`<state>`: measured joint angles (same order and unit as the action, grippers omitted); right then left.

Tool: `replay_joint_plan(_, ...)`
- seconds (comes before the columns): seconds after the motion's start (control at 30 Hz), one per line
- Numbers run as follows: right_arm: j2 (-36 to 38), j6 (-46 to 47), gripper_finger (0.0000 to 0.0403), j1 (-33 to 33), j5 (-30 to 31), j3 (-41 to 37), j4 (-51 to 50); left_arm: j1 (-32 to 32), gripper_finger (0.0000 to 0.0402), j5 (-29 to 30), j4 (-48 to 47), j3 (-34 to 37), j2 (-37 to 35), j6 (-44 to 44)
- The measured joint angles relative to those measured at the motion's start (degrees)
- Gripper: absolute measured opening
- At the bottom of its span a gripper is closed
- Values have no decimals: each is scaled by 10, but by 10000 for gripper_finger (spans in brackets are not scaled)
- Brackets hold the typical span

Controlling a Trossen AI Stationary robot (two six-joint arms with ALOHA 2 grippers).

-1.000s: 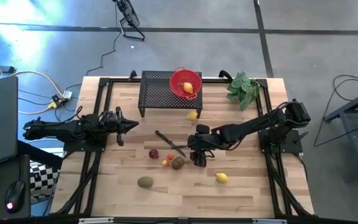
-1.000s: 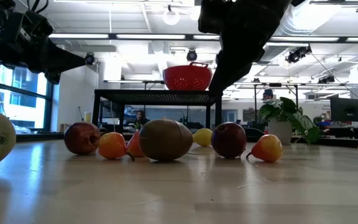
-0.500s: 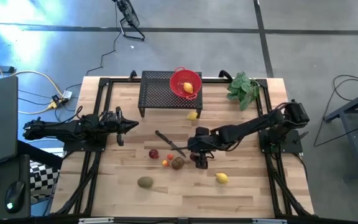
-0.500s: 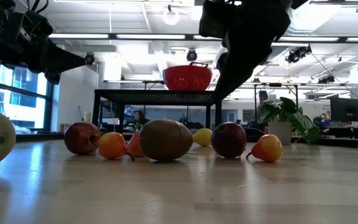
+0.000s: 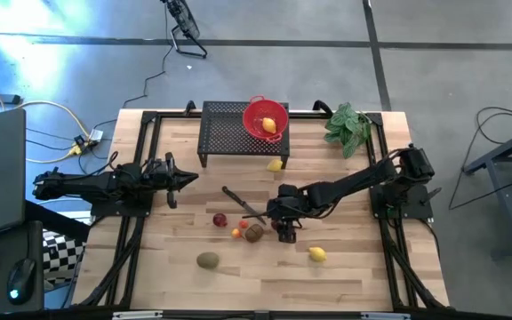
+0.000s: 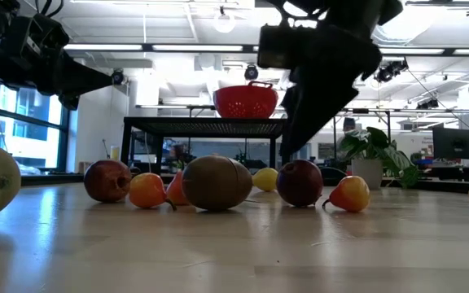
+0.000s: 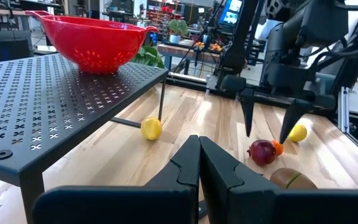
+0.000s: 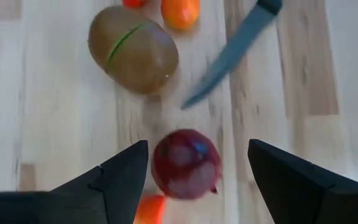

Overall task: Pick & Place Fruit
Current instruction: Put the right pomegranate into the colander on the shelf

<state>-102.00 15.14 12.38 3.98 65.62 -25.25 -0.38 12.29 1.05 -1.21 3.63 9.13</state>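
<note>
Two arms appear before you at the desk. Your right gripper hangs over the middle of the desk with its fingers spread wide and holding nothing; in the right wrist view a dark red fruit lies on the wood between them, untouched. Just beyond it you see a brown kiwi with a green seam, the blade of a knife, and a small orange fruit. Your left gripper waits at the left side of the desk, fingers pressed together and empty. From above, note a second kiwi alone near the front edge, a lemon to the right of the gripper, and another lemon just in front of the black mesh stand. A red colander sits on that stand with a yellow fruit inside. A leafy green bunch lies at the far right corner.
</note>
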Motion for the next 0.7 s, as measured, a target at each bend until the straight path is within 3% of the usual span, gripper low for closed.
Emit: replay_joint_plan(0.7, -54, -4, 271, 0, -26, -1, 4, 0, 0, 0, 0, 0, 1, 0)
